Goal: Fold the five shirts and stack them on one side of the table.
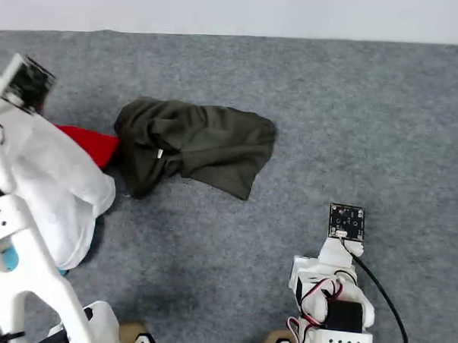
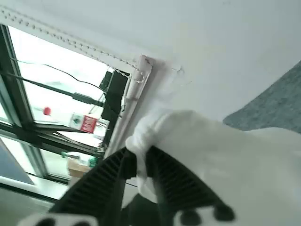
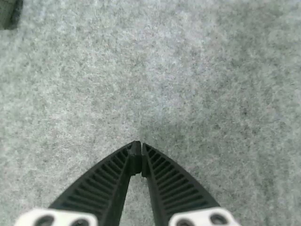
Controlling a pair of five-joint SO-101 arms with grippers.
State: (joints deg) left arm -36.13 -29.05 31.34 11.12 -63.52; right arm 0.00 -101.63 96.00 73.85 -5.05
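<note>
Nearest, on the right, the right gripper (image 3: 141,153) is pressed together over the grey table (image 1: 368,117). At left, the left gripper (image 2: 139,157) pinches the white shirt (image 1: 57,183). Farther off, a crumpled dark green shirt (image 1: 196,143) touches a red shirt (image 1: 89,143).

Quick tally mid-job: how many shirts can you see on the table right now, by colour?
white shirt: 1
red shirt: 1
dark olive shirt: 1
light blue shirt: 1
Total: 4 shirts in sight
</note>
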